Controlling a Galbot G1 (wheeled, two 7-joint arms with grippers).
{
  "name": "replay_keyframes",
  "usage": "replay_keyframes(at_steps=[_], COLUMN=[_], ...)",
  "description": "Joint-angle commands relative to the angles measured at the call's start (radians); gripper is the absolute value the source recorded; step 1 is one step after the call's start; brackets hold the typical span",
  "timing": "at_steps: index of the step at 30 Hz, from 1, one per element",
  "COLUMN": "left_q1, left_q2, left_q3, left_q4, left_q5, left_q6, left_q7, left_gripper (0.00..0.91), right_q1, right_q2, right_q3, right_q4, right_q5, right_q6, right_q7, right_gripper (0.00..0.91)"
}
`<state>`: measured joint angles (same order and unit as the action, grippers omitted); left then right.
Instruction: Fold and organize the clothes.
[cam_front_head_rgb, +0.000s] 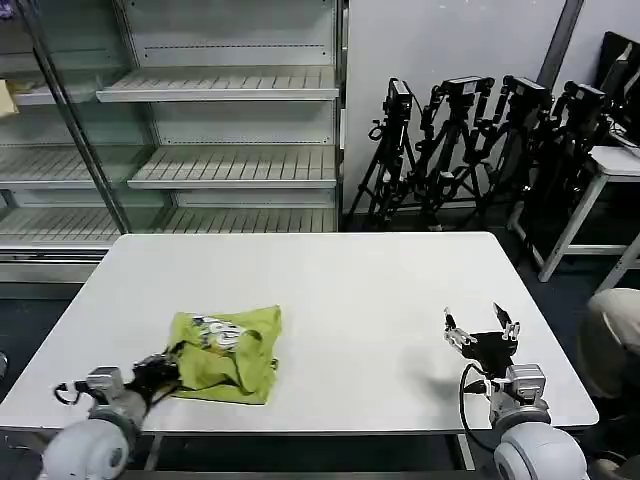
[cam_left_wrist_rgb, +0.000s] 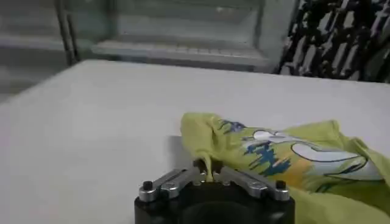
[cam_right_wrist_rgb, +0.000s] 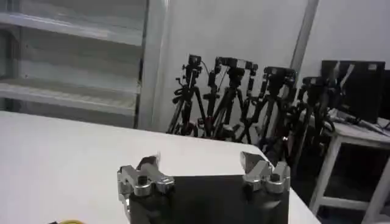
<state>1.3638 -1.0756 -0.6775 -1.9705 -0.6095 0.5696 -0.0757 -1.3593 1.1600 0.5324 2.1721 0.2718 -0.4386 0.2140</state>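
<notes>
The clothes (cam_front_head_rgb: 228, 354) are one lime-green shirt with a blue and white print, lying crumpled on the white table (cam_front_head_rgb: 340, 290) toward its front left. My left gripper (cam_front_head_rgb: 168, 366) is at the shirt's near left edge, shut on a pinch of its fabric. In the left wrist view the green cloth (cam_left_wrist_rgb: 286, 161) rises from between the closed fingers of the left gripper (cam_left_wrist_rgb: 209, 176). My right gripper (cam_front_head_rgb: 482, 331) hovers over the table's front right with its fingers spread and nothing between them; the right wrist view shows the right gripper (cam_right_wrist_rgb: 204, 167) open above bare tabletop.
Empty metal shelves (cam_front_head_rgb: 225, 140) stand behind the table. A row of black tripods (cam_front_head_rgb: 470, 150) leans against the back wall at the right, beside another white table (cam_front_head_rgb: 610, 165). The tabletop between the shirt and my right gripper is bare.
</notes>
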Motion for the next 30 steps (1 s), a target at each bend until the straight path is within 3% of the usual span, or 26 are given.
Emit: replay_keyframes(at_steps=[1,2,5,9,12,13,15,16,22,25,30], left_q1=[0.077,0.089,0.102,0.076,0.070,0.067,0.060,0.058,-0.003,-0.028,-0.140], left_q2=[0.402,0.468,0.559,0.556,0.452,0.378,0.313,0.227,0.021,-0.033,-0.125], left_q3=[-0.373,-0.423,-0.520,-0.499,-0.356,-0.247,-0.113,0.026,0.412,0.524,0.584], left_q4=[0.071,0.103,0.152,0.069,-0.113,-0.187,-0.247,-0.289,-0.326,-0.295,-0.212], left_q5=[0.010,-0.006,-0.008,0.062,0.173,0.228,0.289,0.358,0.476,0.474,0.462], left_q6=[0.007,0.008,0.008,0.008,0.008,0.008,0.008,0.008,0.007,0.007,0.008], left_q7=[0.054,0.057,0.062,0.062,0.059,0.057,0.052,0.049,0.016,-0.017,-0.088], left_gripper=[0.010,0.010,0.010,0.010,0.010,0.010,0.010,0.010,0.010,0.010,0.020], right_q1=[0.031,0.038,0.055,0.065,0.060,0.056,0.047,0.039,0.016,0.010,0.008], right_q2=[0.010,0.012,0.019,0.022,0.020,0.019,0.018,0.016,0.013,0.016,0.013], right_q3=[-0.045,-0.053,-0.075,-0.081,-0.068,-0.064,-0.052,-0.045,-0.019,-0.008,0.015], right_q4=[-0.021,-0.026,-0.034,-0.038,-0.041,-0.042,-0.043,-0.041,-0.031,-0.027,-0.026], right_q5=[0.000,-0.001,-0.002,-0.002,-0.001,-0.001,-0.001,-0.001,-0.003,-0.007,-0.006], right_q6=[0.011,0.012,0.014,0.016,0.018,0.019,0.021,0.021,0.016,0.013,0.013], right_q7=[-0.001,-0.002,-0.001,-0.002,-0.002,-0.002,-0.002,-0.002,-0.001,-0.002,-0.002], right_gripper=[0.907,0.907,0.907,0.907,0.907,0.907,0.907,0.907,0.907,0.907,0.907])
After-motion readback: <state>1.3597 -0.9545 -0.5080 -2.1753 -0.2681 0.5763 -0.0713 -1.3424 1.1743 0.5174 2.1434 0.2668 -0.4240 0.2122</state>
